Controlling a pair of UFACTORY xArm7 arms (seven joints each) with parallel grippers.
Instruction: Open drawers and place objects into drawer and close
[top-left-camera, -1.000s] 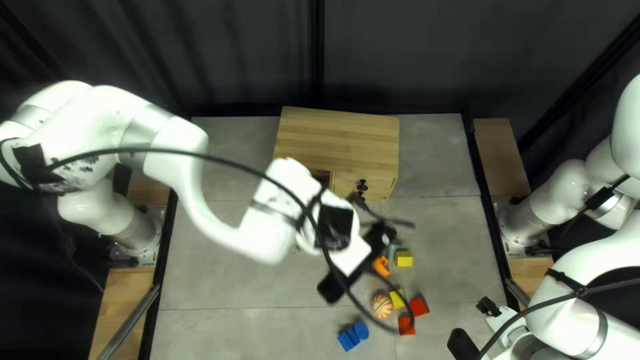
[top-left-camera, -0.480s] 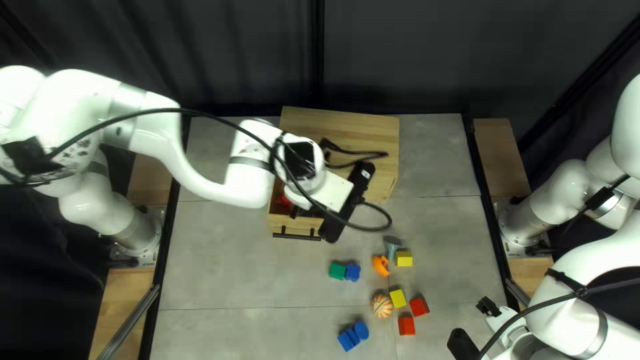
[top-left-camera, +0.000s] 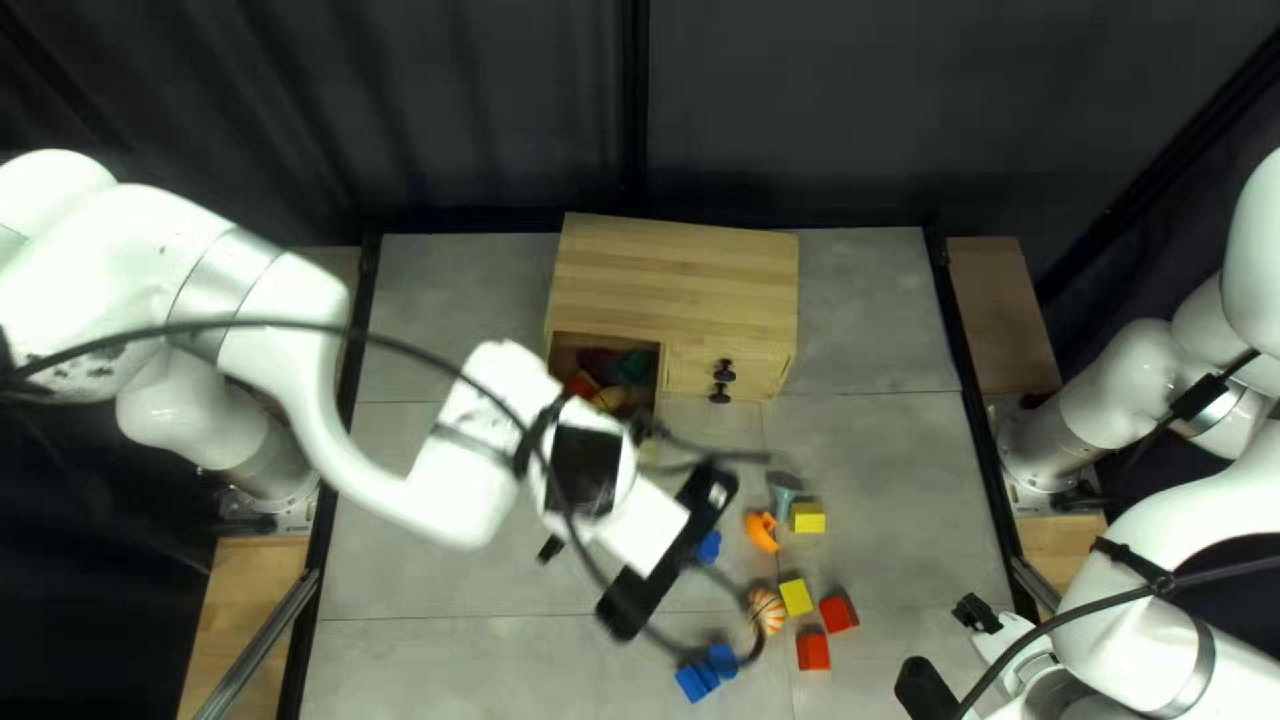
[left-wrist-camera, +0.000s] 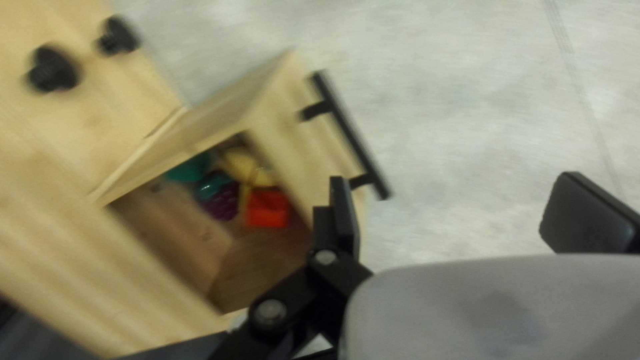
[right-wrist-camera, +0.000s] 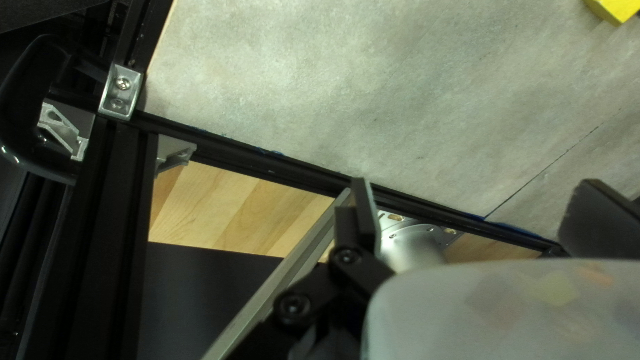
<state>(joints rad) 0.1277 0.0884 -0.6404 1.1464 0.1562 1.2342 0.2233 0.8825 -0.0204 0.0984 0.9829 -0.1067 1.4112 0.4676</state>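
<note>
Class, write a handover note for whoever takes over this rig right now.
Left gripper: open, empty, beside the pale wooden drawer.
Right gripper: open, empty, by the table's edge.
In the drawer: red block, other coloured toys.
On the table: orange-striped ball, yellow blocks, red blocks, blue pieces, curved orange toy.
Done: drawer open, partly filled.
Left: probably the table toys, then closing the drawer.

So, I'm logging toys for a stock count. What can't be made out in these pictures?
- Left wrist view: the contents of the open drawer are blurred, partly hidden by its front.
- Top left view: the blue piece by the left gripper is partly covered by it.
- Right wrist view: the yellow block is cut off by the edge.
</note>
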